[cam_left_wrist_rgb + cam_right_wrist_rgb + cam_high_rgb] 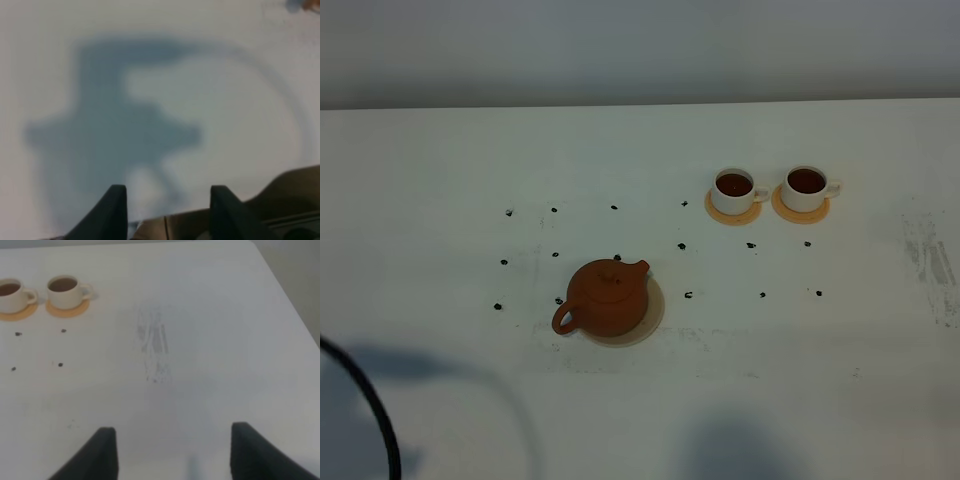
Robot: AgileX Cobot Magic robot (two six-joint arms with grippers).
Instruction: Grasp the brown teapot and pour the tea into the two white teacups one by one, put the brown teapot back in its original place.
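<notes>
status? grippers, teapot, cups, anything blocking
Left gripper open, empty. Right gripper open, empty. Teapot on its coaster; both cups hold tea. Nothing blocking.

A teapot (607, 297) is being borne on a round coaster (653, 312), far from the left pincer (167, 210). Two filled teacups (64, 290), each on a small coaster (68, 309), are sitting side by side, well ahead of the right pincer (170, 452).
</notes>
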